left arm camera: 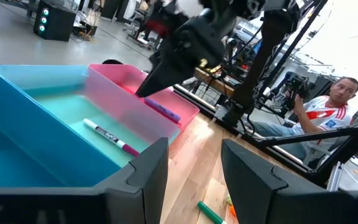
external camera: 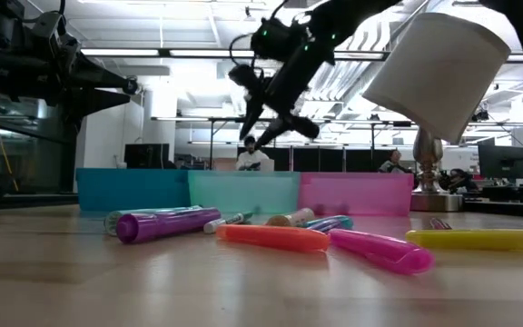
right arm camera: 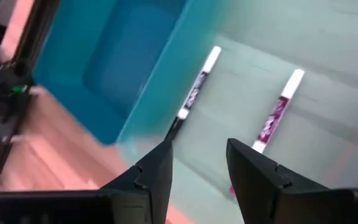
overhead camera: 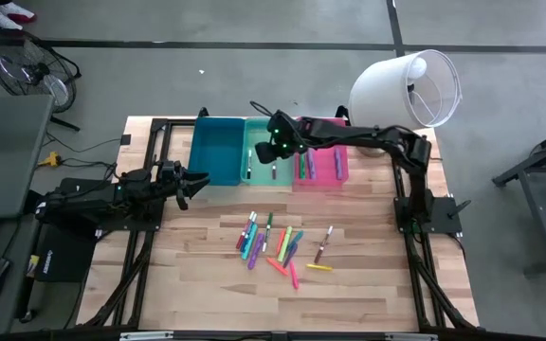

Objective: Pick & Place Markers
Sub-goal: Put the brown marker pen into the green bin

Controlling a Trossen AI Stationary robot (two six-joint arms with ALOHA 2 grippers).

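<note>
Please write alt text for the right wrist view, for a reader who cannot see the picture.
The right gripper, fingers open and empty, hangs above the mint green bin, where two white markers with dark printed barrels lie side by side. The blue bin sits next to it on the wooden table.

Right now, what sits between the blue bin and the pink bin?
The mint green bin, touching both the blue bin and the pink bin, holding white markers; the high view shows it.
</note>
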